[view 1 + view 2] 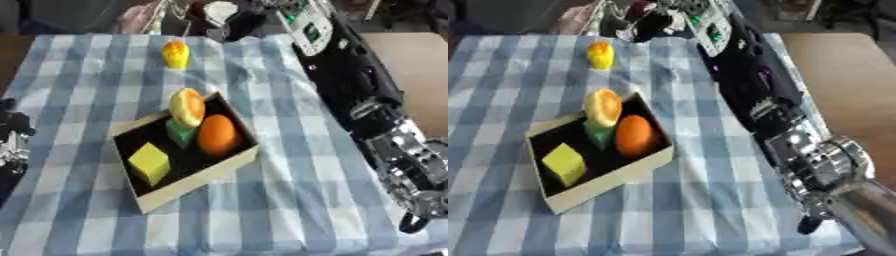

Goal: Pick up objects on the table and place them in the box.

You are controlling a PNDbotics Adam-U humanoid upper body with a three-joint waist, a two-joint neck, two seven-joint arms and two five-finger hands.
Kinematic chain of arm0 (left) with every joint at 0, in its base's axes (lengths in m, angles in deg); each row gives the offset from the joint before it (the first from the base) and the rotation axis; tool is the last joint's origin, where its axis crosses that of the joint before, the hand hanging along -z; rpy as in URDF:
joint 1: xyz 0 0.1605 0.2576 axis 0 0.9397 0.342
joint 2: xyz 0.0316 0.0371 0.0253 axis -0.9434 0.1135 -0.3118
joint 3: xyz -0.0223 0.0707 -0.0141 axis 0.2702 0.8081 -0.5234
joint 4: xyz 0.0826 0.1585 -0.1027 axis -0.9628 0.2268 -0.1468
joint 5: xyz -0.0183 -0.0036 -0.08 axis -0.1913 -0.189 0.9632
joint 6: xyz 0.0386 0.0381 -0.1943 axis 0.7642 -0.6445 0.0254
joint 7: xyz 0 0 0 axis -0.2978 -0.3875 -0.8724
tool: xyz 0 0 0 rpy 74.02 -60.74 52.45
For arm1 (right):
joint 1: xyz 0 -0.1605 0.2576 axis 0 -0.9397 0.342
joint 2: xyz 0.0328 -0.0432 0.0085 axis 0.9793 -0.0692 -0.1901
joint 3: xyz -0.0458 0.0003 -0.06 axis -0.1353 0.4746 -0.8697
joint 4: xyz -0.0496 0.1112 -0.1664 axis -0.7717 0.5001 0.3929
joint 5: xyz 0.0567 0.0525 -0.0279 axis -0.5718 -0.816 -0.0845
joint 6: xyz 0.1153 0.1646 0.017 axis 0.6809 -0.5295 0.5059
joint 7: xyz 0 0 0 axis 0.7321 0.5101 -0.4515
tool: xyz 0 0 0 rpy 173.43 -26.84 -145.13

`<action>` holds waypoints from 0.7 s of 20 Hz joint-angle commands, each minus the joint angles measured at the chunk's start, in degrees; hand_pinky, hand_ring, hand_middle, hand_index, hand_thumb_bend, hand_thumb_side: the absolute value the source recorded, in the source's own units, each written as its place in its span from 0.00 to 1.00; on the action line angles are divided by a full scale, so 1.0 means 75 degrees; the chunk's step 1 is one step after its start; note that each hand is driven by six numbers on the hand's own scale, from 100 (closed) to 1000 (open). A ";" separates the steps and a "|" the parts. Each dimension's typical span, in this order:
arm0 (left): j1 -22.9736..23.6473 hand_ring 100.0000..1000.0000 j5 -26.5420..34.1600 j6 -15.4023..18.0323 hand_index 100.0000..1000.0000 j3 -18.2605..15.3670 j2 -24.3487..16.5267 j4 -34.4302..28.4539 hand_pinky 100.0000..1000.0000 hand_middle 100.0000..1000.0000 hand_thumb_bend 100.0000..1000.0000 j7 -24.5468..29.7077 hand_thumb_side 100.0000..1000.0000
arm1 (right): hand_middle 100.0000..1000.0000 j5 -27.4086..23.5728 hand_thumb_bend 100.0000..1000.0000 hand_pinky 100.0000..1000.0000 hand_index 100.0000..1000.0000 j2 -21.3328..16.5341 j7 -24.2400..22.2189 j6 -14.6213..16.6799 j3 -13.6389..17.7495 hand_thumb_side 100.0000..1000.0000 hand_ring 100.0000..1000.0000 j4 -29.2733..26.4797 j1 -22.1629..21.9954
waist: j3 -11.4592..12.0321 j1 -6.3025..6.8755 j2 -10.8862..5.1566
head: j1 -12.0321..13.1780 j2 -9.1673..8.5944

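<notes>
Far-left edge, mid height: dark mechanical part, likely left hand (10, 137), mostly cut off; finger state cannot be told.

Centre-left on blue-and-white checked tablecloth (289, 200): shallow cardboard box with black interior (197, 182), set askew. Inside, left to right: yellow foam-like cube (150, 162) at near-left end; green block (179, 134), largely hidden under other pieces; yellow-orange rounded fruit (187, 107) propped at far rim; orange round fruit (218, 134) at right. 4 items boxed.

Far of box, well apart from it: small yellow object with orange top (176, 54), upright on cloth. Only 1 loose item seen; task judged nearly done, this piece left to collect.

Right side: black-and-silver right arm running far to near along table edge; right hand (815, 172) at far centre, holding nothing, fingers apparently relaxed rather than curled, though blurred and partly cut off.

Far edge clutter indistinct; exact form of loose item not resolvable.
</notes>
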 commanded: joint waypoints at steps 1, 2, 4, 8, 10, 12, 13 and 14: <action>-0.0119 0.53 0.0047 0.0026 0.78 0.0050 -0.0057 -0.0133 0.64 0.54 0.11 0.0071 0.54 | 0.89 0.0709 0.00 0.90 0.94 0.0297 0.0620 -0.0295 0.0481 0.11 0.85 0.0718 0.0366 | 0.0096 0.0026 -0.0039 | -0.0109 0.0033; -0.0130 0.53 0.0057 0.0033 0.78 0.0071 -0.0059 -0.0142 0.64 0.54 0.11 0.0092 0.54 | 0.90 0.0950 0.00 0.90 0.94 0.0414 0.0788 -0.0419 0.0612 0.11 0.85 0.0958 0.0426 | 0.0169 0.0020 -0.0038 | -0.0144 0.0033; -0.0148 0.53 0.0076 0.0047 0.78 0.0122 -0.0056 -0.0150 0.64 0.54 0.11 0.0148 0.54 | 0.90 0.1449 0.00 0.90 0.95 0.0604 0.1071 -0.0691 0.0853 0.11 0.85 0.1368 0.0505 | 0.0318 0.0013 -0.0036 | -0.0225 0.0033; -0.0205 0.53 0.0126 0.0081 0.78 0.0224 -0.0049 -0.0169 0.64 0.54 0.12 0.0271 0.54 | 0.93 0.2301 0.00 0.91 0.95 0.0858 0.1528 -0.1423 0.1322 0.26 0.86 0.2008 0.0497 | 0.0660 0.0010 -0.0035 | -0.0399 0.0033; -0.0225 0.53 0.0150 0.0092 0.78 0.0259 -0.0054 -0.0185 0.64 0.54 0.12 0.0321 0.54 | 0.94 0.2667 0.00 0.91 0.96 0.0924 0.1740 -0.1821 0.1480 0.29 0.86 0.2223 0.0469 | 0.0817 0.0009 -0.0036 | -0.0479 0.0033; -0.0235 0.53 0.0169 0.0096 0.78 0.0285 -0.0053 -0.0194 0.64 0.54 0.12 0.0358 0.54 | 0.94 0.3001 0.00 0.90 0.96 0.0952 0.1928 -0.2172 0.1576 0.32 0.86 0.2369 0.0456 | 0.0957 0.0009 -0.0036 | -0.0554 0.0033; -0.0239 0.53 0.0176 0.0097 0.78 0.0297 -0.0052 -0.0198 0.64 0.54 0.12 0.0376 0.54 | 0.94 0.3150 0.00 0.90 0.96 0.0960 0.2008 -0.2334 0.1613 0.32 0.86 0.2424 0.0454 | 0.1015 0.0011 -0.0036 | -0.0586 0.0033; -0.0244 0.53 0.0183 0.0099 0.78 0.0307 -0.0049 -0.0202 0.64 0.54 0.12 0.0391 0.54 | 0.94 0.3286 0.00 0.90 0.96 0.0965 0.2083 -0.2497 0.1649 0.35 0.86 0.2474 0.0451 | 0.1070 0.0013 -0.0034 | -0.0616 0.0033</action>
